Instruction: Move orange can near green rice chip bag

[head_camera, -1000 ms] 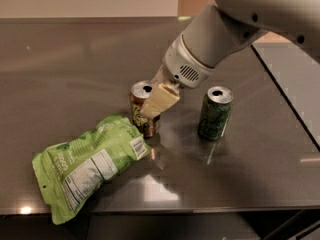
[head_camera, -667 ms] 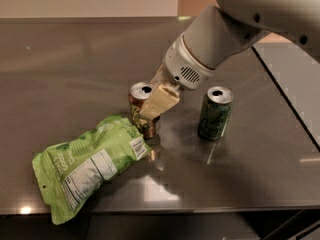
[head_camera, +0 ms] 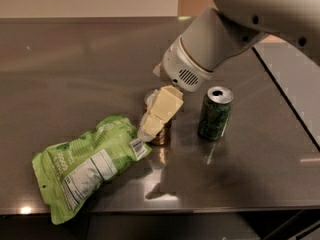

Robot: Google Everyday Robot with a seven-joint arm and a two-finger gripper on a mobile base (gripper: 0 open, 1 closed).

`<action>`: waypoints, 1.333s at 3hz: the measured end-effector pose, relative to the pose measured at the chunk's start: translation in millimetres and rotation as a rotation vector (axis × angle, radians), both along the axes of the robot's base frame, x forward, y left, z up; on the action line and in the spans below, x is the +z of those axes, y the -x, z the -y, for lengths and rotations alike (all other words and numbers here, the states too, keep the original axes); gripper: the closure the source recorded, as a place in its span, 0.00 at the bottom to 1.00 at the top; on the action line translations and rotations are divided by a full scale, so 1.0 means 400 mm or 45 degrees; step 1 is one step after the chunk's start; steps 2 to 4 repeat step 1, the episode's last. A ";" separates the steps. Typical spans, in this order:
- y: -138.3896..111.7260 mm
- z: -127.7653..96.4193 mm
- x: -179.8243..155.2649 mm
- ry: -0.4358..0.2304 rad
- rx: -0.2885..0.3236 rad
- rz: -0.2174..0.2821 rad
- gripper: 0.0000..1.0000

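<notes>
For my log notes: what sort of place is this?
Likely a break-room counter: brushed grey metal countertop, lime-green soft snack pouch, dark green drink can. The gripper is at the small orange-brown can.

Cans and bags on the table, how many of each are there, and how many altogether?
Cans: 2, the orange can and the green can
Chip bags: 1, the green rice chip bag
Total: 3
Not counted: the gripper, which is down at the orange can.

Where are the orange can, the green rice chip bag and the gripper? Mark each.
orange can (head_camera: 163,136): camera view, lower side wall.
green rice chip bag (head_camera: 89,167): camera view, white label.
gripper (head_camera: 154,117): camera view, its end, at the orange can.
</notes>
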State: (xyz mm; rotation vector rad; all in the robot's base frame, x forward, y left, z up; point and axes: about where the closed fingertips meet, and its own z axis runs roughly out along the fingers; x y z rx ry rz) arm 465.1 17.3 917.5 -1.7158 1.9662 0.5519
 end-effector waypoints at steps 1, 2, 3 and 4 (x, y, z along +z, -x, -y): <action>0.000 0.000 0.000 0.000 0.000 0.000 0.00; 0.000 0.000 0.000 0.000 0.000 0.000 0.00; 0.000 0.000 0.000 0.000 0.000 0.000 0.00; 0.000 0.000 0.000 0.000 0.000 0.000 0.00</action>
